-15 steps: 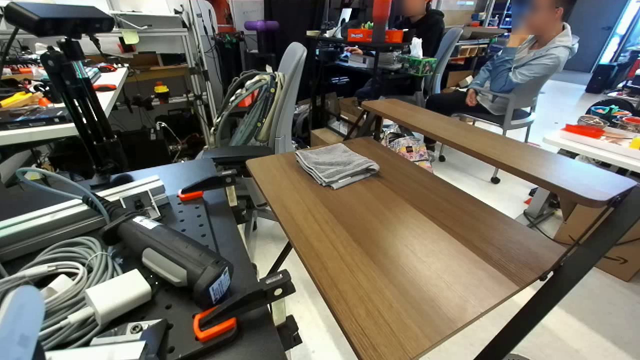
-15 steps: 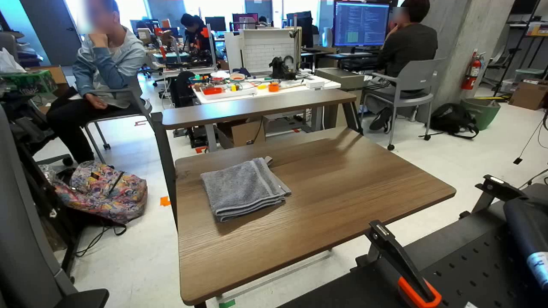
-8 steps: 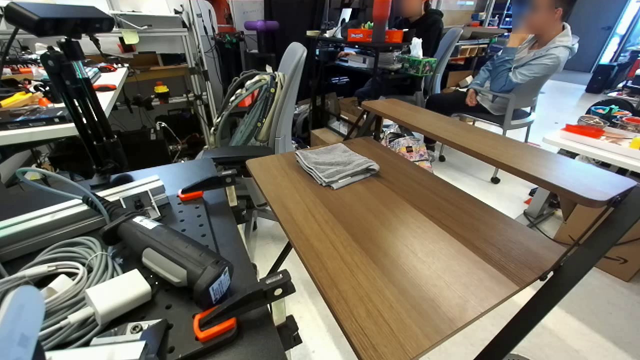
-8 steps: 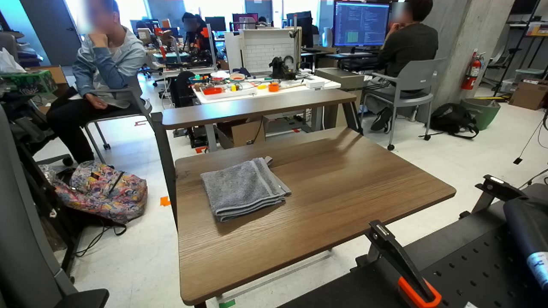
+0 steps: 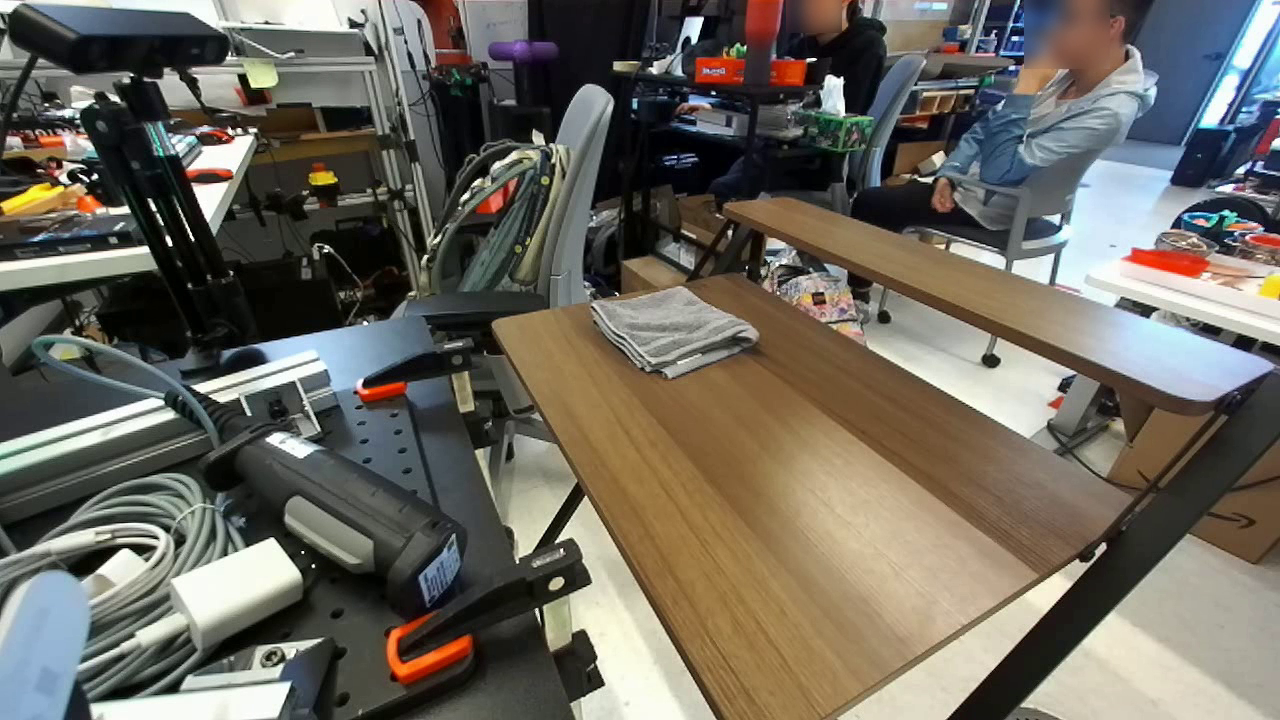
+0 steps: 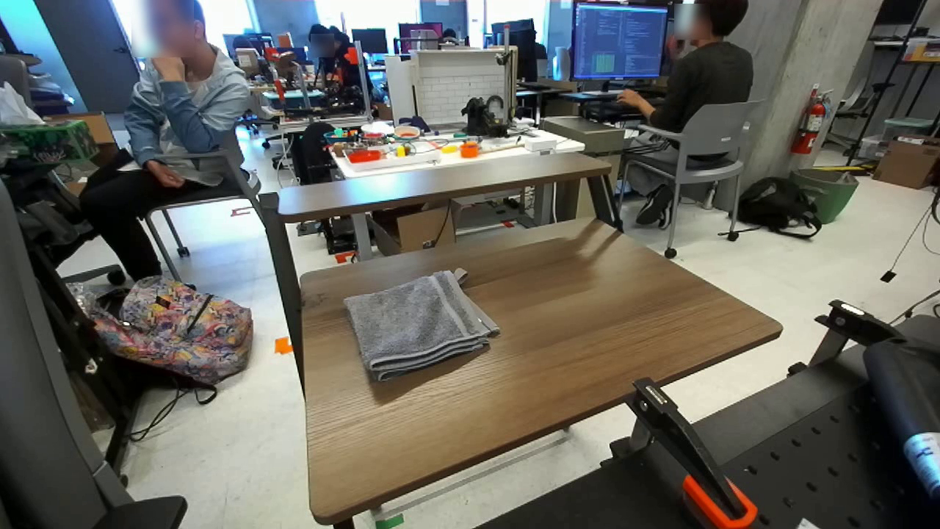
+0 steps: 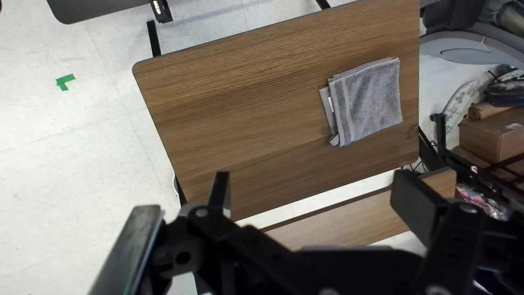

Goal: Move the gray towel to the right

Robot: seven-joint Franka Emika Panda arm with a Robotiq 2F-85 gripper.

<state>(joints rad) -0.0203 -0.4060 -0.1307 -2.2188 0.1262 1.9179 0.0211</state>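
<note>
I can see the gray towel (image 7: 370,102) lying folded near three o'clock on the brown tabletop (image 7: 241,110) in the wrist view, and down at six o'clock the tool (image 7: 315,196), its jaws spread wide with nothing gripped between them, well apart from the towel.

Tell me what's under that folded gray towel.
The gray towel lies on a brown table, whose top shows on every side of it. Directly beneath the towel, everything is covered, so whether anything else is hidden there cannot be seen.
</note>
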